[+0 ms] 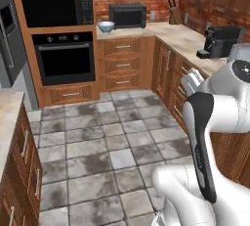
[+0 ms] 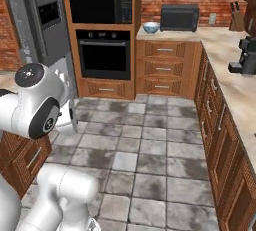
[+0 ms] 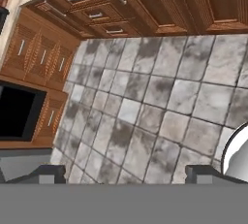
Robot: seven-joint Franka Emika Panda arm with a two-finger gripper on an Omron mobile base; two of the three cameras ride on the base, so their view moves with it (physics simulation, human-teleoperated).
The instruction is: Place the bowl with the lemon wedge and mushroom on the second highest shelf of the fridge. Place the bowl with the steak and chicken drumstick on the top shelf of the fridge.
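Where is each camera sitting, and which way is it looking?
Left base view: behind the arm's left, facing the oven and bowl; white arm at lower right.
Right base view: behind the arm's right, same oven and bowl; arm at lower left.
Hand view: on the hand, facing floor tiles; open gripper at bottom.

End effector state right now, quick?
End effector: open, holding nothing; only floor tiles lie between its fingertips.
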